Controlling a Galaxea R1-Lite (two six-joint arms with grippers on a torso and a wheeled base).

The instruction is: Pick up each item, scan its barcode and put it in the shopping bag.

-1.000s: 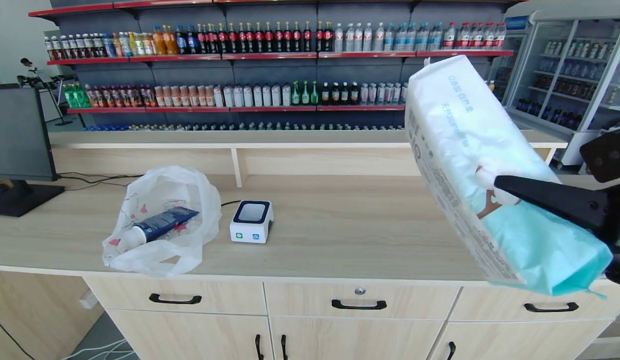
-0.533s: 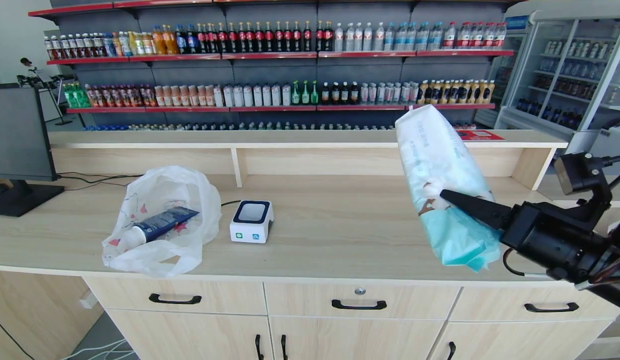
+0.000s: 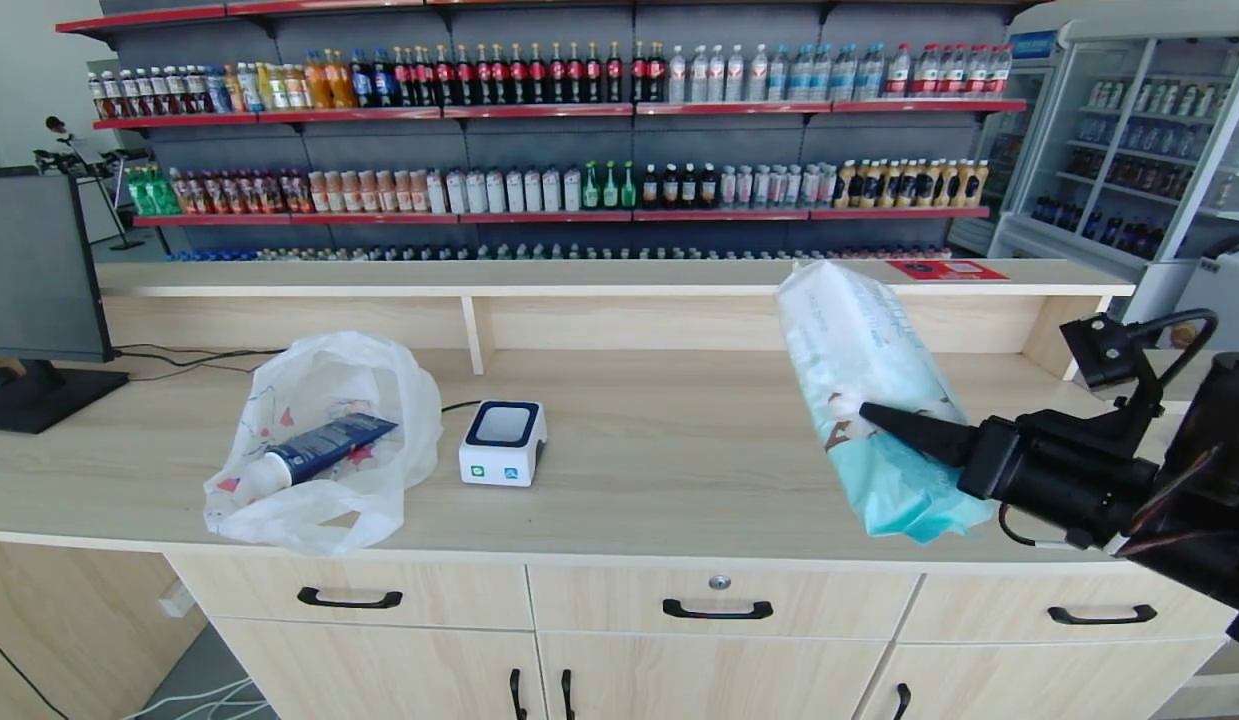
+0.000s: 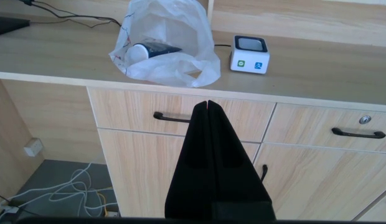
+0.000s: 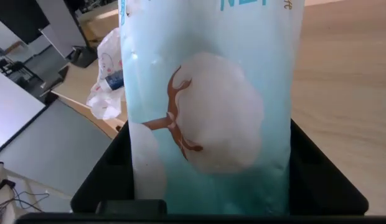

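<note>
Far finger of right gripper (image 3: 869, 410) hidden behind pack (image 3: 859, 340). Right wrist view cuts pack's top off. Cable (image 3: 459, 405) from scanner (image 3: 503, 443) goes out of sight behind bag (image 3: 329, 375). Monitor (image 3: 34, 270) cut by head view's left edge. Labels on bottles (image 3: 539, 75) too small to tell.

**Light wood counter: bag, scanner, monitor foot**

Long light wood-grain counter (image 3: 679, 480), with drawers with black handles (image 3: 717, 608) along its front. On the left part lies a crumpled thin white translucent plastic shopping bag (image 3: 329, 385). A dark blue squeeze tube with white cap (image 3: 324, 447) lies flat inside it, cap toward the front edge. Just beside the bag, toward the middle and not touching it, is a small white square barcode scanner with dark glass window (image 3: 503, 443). A black cord (image 3: 459, 406) runs back from it. At far left, a black monitor stands on a flat black foot (image 3: 39, 398), with black cables (image 3: 189, 356) trailing along the back. A raised wooden ledge (image 3: 579, 275) runs along the rear, with a flat red sheet (image 3: 947, 269) on its right end.
</note>
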